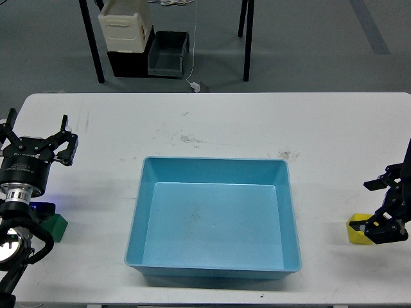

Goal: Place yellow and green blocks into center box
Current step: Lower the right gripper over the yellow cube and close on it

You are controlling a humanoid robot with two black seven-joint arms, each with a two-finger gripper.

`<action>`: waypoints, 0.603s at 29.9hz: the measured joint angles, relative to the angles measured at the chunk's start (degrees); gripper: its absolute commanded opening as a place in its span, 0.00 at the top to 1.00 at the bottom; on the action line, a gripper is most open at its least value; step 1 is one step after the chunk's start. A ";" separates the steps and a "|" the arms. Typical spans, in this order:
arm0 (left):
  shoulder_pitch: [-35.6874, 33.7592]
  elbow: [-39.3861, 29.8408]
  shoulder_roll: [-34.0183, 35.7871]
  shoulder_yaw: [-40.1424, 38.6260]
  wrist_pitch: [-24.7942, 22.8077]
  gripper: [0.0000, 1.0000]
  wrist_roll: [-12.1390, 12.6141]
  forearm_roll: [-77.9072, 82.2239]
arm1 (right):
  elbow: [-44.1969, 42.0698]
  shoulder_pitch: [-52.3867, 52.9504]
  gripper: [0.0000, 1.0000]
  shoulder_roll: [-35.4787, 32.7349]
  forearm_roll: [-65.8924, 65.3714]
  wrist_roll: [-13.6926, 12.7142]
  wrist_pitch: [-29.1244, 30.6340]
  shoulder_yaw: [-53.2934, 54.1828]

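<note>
The light blue box (pixel 148 192) stands open and empty in the middle of the white table. A yellow block (pixel 355 230) lies at the right, near the front edge, partly hidden by my right gripper (pixel 371 205). That gripper is open, with its lower finger over the block's right side. A green block (pixel 58 226) lies at the front left, partly hidden behind my left arm. My left gripper (pixel 38 133) is open and empty, behind the green block and apart from it.
The white table (pixel 212 119) has scuff marks behind the box. Beyond its far edge, on the floor, stand a white crate (pixel 125 25), a dark bin (pixel 168 54) and black table legs.
</note>
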 measured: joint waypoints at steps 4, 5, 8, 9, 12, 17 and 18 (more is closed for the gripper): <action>0.00 0.02 -0.01 0.00 0.32 0.00 0.00 0.00 | -2.90 0.12 0.02 2.06 0.00 0.00 0.00 -1.10; 0.00 0.04 -0.01 0.01 0.37 0.00 0.00 0.01 | -3.88 0.13 0.02 2.66 0.00 0.00 0.00 -1.53; 0.00 0.06 -0.01 0.08 0.49 0.00 0.00 0.04 | -6.24 0.21 0.02 4.26 0.00 0.01 0.00 -3.58; 0.00 0.06 -0.01 0.08 0.62 0.00 0.00 0.06 | -6.70 0.25 0.02 4.49 -0.01 0.00 0.00 -4.31; 0.00 0.06 -0.01 0.09 1.30 0.00 0.00 0.12 | -7.80 0.30 0.01 4.88 -0.01 0.00 0.00 -5.97; 0.00 0.06 -0.06 0.09 1.91 0.00 0.07 0.14 | -9.03 0.32 0.02 6.02 0.00 0.02 0.00 -8.36; 0.00 0.06 -0.07 0.09 1.95 0.00 0.07 0.14 | -9.47 0.32 0.02 6.19 0.00 0.01 -0.01 -8.57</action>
